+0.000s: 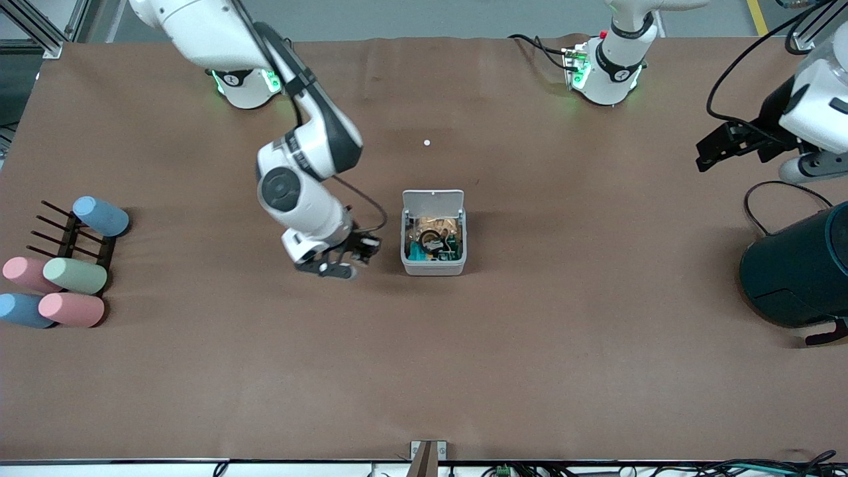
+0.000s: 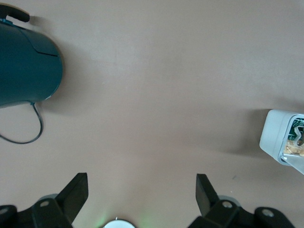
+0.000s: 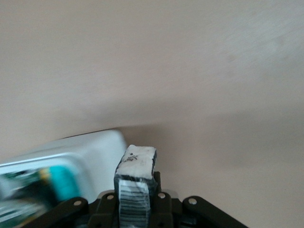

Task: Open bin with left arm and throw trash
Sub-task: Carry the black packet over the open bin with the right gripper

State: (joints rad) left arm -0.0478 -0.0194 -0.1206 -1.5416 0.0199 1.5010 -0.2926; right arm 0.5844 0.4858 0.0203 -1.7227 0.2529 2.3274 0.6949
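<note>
The white bin [image 1: 433, 267] stands mid-table with its lid [image 1: 433, 199] swung up and open. Inside lie a whitish-brown strip [image 1: 432, 224], a dark ring [image 1: 427, 236] and a teal block [image 1: 442, 246]. My right gripper [image 1: 361, 252] hangs low just beside the bin, toward the right arm's end of the table. It is part shut, holding a small white-topped piece, and the bin's wall [image 3: 71, 154] shows close by. My left gripper [image 1: 719, 149] waits open and empty [image 2: 141, 190], high near the left arm's end of the table. Its view catches the bin's corner [image 2: 278, 135].
A large dark teal cylinder [image 1: 795, 268] with a cable stands at the left arm's end and also shows in the left wrist view [image 2: 26, 71]. Several pastel cylinders [image 1: 73, 275] and a black rack [image 1: 69, 238] lie at the right arm's end. A small white dot [image 1: 426, 142] lies farther from the front camera than the bin.
</note>
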